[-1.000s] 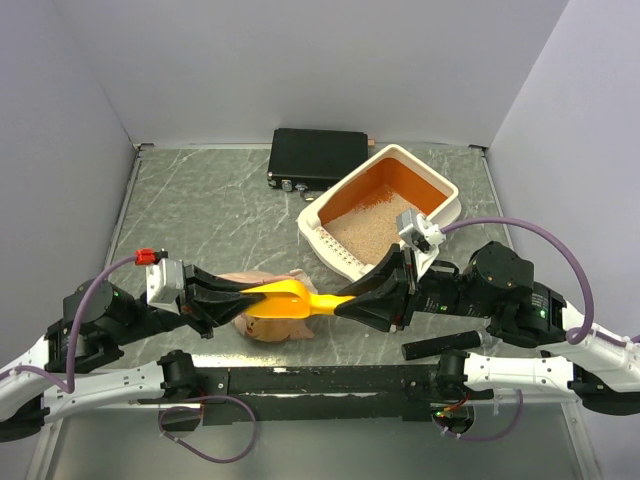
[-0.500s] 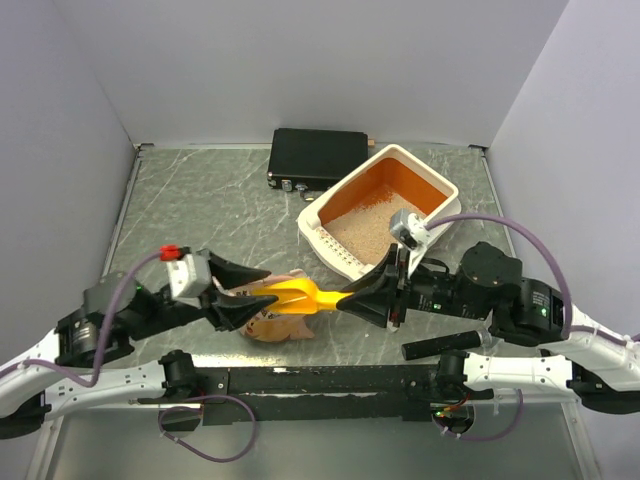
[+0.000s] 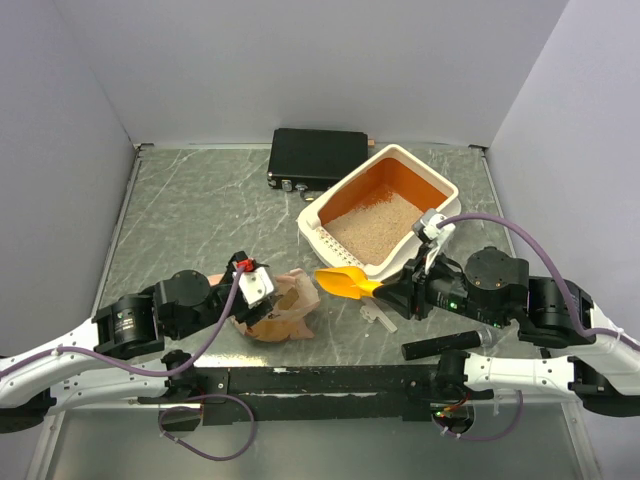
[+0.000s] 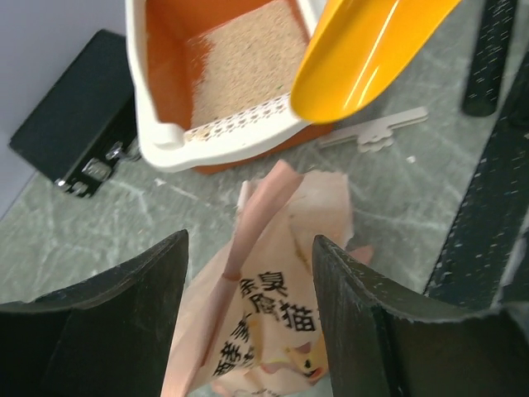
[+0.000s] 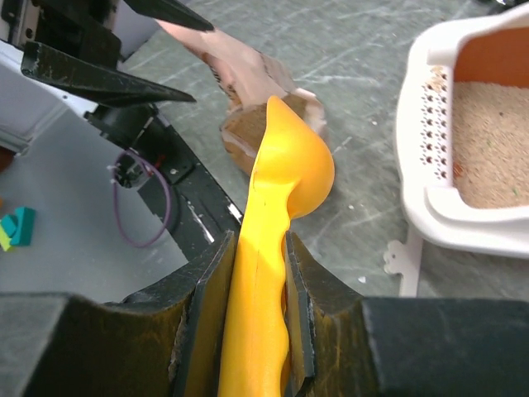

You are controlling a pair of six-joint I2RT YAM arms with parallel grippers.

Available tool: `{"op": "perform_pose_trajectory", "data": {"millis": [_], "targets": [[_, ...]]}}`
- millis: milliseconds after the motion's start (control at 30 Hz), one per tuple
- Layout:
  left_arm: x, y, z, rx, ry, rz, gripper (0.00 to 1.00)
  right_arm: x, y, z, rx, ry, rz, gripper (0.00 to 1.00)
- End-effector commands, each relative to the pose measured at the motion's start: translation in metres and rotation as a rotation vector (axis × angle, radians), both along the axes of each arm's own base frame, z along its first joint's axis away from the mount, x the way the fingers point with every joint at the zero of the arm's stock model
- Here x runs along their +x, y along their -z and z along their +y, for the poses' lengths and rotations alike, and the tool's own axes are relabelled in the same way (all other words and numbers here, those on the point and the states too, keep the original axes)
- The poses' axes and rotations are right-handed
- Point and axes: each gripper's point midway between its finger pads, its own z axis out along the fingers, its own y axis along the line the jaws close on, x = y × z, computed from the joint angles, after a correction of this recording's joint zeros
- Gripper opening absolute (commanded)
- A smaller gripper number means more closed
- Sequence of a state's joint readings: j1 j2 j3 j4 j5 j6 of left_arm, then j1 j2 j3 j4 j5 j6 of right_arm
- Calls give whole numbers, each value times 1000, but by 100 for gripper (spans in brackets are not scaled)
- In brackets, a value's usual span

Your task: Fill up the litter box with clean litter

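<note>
**Litter box** (image 3: pixel 338 248): cream rim, orange inside. It is being carried by the counter (image 3: pixel 200 210) at about 1 o'clock of the counter's middle in the top view. It is lying at a slant, with its slotted grille end turned to 7 o'clock.

**Clean litter** (image 3: pixel 375 222): beige granules are being held inside the box, spread over the floor toward the grille end. Orange wall is being left bare at the far end.

**Yellow scoop** (image 3: pixel 342 282): it is being held just off the grille end, at 7 o'clock of the box. The bowl is being pointed to 9 o'clock.

**Right gripper** (image 3: pixel 385 292): its jaws are being kept narrow, clamped on the scoop's handle.

**White plastic piece** (image 3: pixel 378 315): it is lying flat on the counter beneath the scoop's handle.

**Paper bag** (image 3: pixel 285 310): crumpled and printed, it is being shown at 8 o'clock of the box, well apart from it.

**Left gripper** (image 4: pixel 248 248): its jaws are being held wide over the bag. The bag's top is showing between the fingers (image 4: pixel 132 285).

**Black case** (image 3: pixel 318 158): it is lying flat just beside the box, at 10 o'clock.
</note>
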State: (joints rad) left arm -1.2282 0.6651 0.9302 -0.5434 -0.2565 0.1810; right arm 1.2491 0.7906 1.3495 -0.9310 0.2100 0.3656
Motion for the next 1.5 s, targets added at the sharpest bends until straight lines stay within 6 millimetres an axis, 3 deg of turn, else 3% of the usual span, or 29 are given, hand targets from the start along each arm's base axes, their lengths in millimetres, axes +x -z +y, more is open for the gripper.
{"op": "perform_pose_trajectory", "data": {"millis": [0,233,433,533,567,633,767,933,1267,1467], "targets": [[15,3,18,89,-82,-70,66,8,6,-4,-32,46,7,0],[21,27,34,216,-129,-83,67,19,12,20,-8,3,41,0],[19,34,39,233,-110,-97,66,25,16,41,28,-72,103,0],[14,46,36,265,-73,-75,44,24,18,52,27,-111,144,0],[13,50,36,276,-69,-65,19,25,17,53,27,-113,150,0],[13,62,35,313,-62,-50,1,27,18,58,19,-119,172,0],[11,74,32,336,-51,-35,1,35,28,63,-25,-101,222,0],[5,59,27,256,-21,-28,1,49,30,75,-33,-88,271,0],[5,47,24,176,-24,-48,1,91,69,114,-13,2,398,0],[3,35,37,133,-48,-51,1,103,93,131,-39,20,453,0]]}}
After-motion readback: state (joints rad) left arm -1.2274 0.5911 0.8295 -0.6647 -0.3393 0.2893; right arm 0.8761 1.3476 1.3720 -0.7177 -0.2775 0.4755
